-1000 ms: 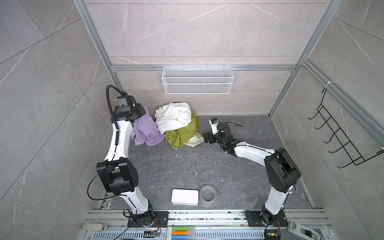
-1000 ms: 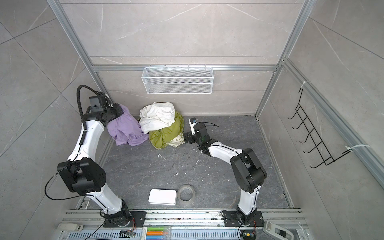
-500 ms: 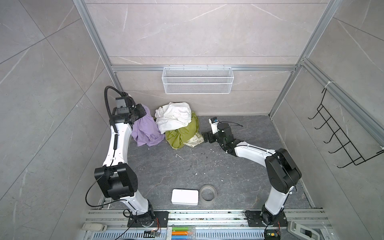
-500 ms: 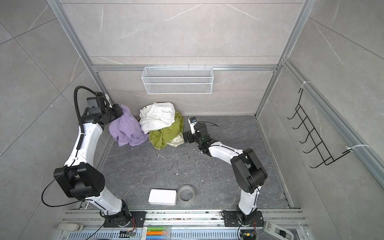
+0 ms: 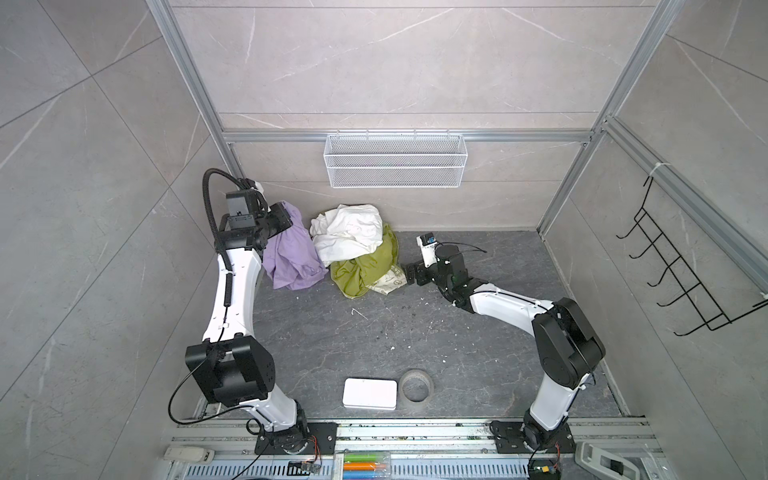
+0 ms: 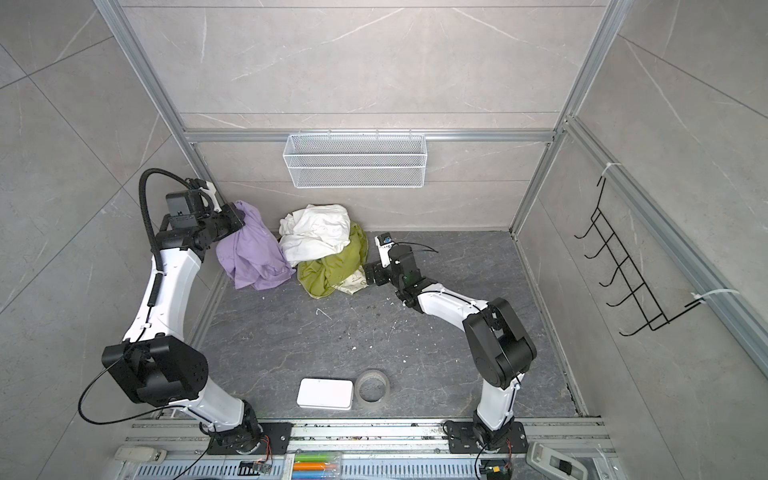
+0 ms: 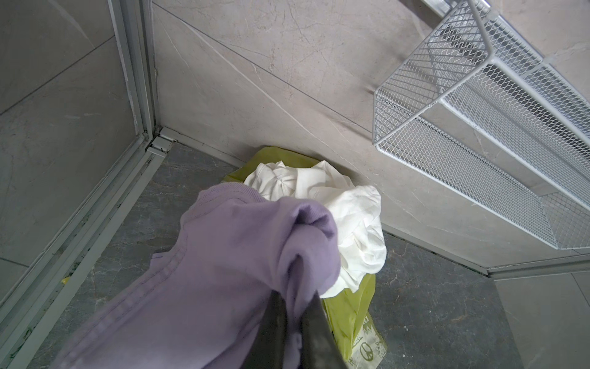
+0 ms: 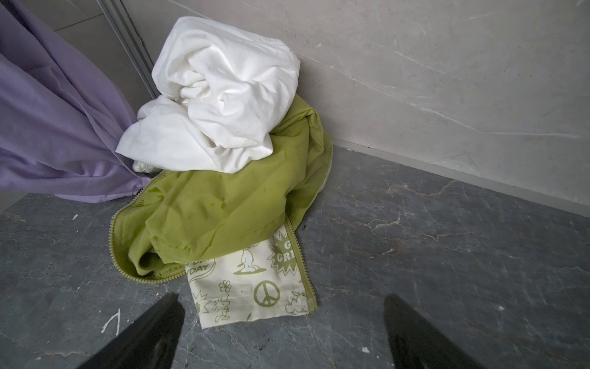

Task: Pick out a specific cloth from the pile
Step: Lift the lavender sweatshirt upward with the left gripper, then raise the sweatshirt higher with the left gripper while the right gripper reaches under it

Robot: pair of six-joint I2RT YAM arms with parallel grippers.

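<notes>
The lavender cloth (image 5: 293, 257) (image 6: 253, 257) hangs from my left gripper (image 5: 286, 219) (image 6: 237, 220), raised at the back left by the corner post. In the left wrist view the left gripper (image 7: 295, 300) is shut on a fold of the lavender cloth (image 7: 223, 255). Its lower end trails on the floor against the pile (image 5: 357, 253). There a white cloth (image 5: 349, 232) (image 8: 217, 96) lies on an olive-green one (image 5: 365, 270) (image 8: 223, 204), with a cream printed piece (image 8: 252, 287) in front. My right gripper (image 5: 409, 274) (image 8: 282, 298) is open, low, just right of the pile.
A white mesh basket (image 5: 395, 166) hangs on the back wall above the pile. A white box (image 5: 370, 394) and a tape roll (image 5: 417, 386) lie near the front edge. A black hook rack (image 5: 681, 270) is on the right wall.
My left gripper has risen slightly with the lavender cloth, which still rests against the pile. The right arm has not moved.
</notes>
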